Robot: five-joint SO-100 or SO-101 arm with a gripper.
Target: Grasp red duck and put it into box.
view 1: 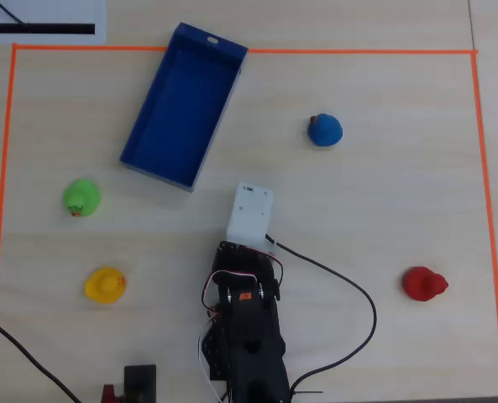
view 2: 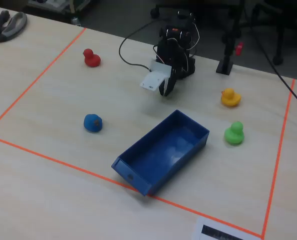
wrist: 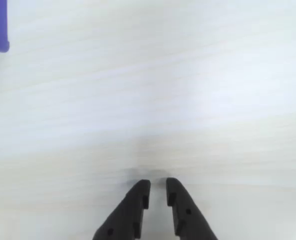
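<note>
Four ducks: red, blue, yellow, green, scattered on the table.
Claw (wrist: 157, 186): bottom centre of the wrist view, jaws nearly together, a slim gap, gripping nothing.
Red duck (view 1: 423, 284): small glossy rounded toy, lower right of the overhead view, well apart from the arm.
Box (view 1: 183, 105): long deep-blue tray, upper left, empty.

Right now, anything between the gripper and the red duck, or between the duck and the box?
The arm's black cable, between the gripper and the red duck. The gripper hangs over bare table near the arm's base. The red duck sits alone to its right in the overhead view. The blue duck lies beside the duck-to-box line, not on it.
</note>
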